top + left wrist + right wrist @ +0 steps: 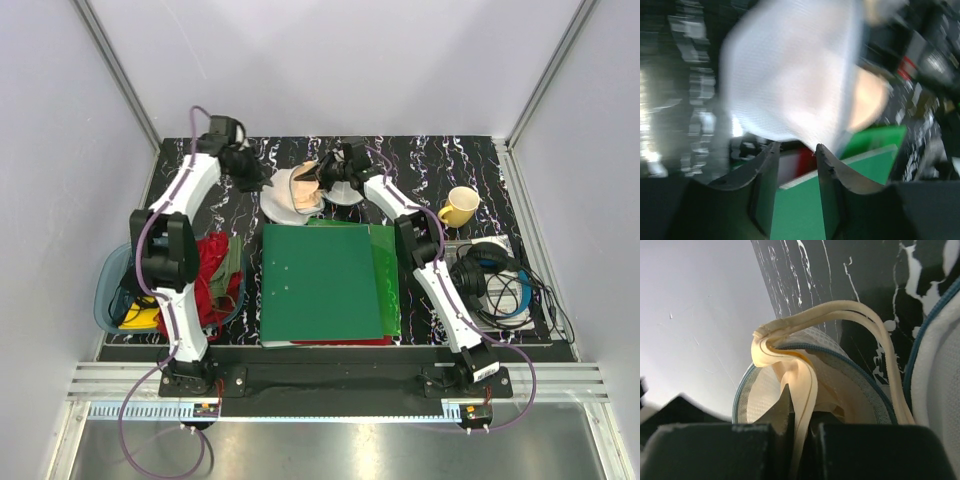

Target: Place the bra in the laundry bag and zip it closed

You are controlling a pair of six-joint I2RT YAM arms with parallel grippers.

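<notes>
The left arm (178, 205) and right arm (440, 285) have white shells between black joints. A purple cable (134, 250) loops along each from a black base (190, 378). The left gripper (796, 146) has dark, curved fingers (762, 185), their inner edges seemingly ridged, though blur hides detail. The right gripper (801, 411) is matte black, scuffed pale along its edges.

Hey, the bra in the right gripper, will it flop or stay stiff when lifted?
Probably floppy: the bra folds over and trails in loose loops above the right gripper. Likely light for its size, since a narrow pinch holds it.
</notes>
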